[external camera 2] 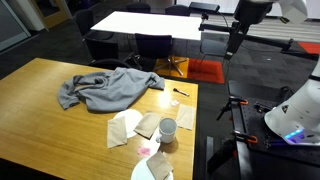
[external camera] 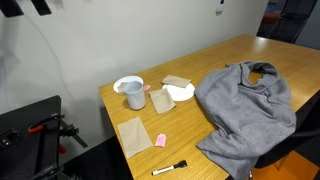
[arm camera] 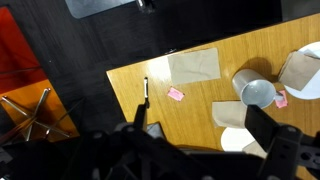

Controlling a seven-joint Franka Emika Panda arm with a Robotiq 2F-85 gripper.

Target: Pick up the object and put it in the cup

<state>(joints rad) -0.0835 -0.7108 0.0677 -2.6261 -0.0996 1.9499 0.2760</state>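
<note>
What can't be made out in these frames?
Gripper: wrist view, dark blur cut by the bottom edge; open.
Marker: too small in every view to read any print on it.
Table under the grey cloth: covered, both exterior views.
White dish: cut by the wrist view's right edge.

Crumpled grey cloth (external camera: 245, 110) on the wooden table (external camera: 250, 50) — pink packet (external camera: 161, 139) (small) apart.
</note>
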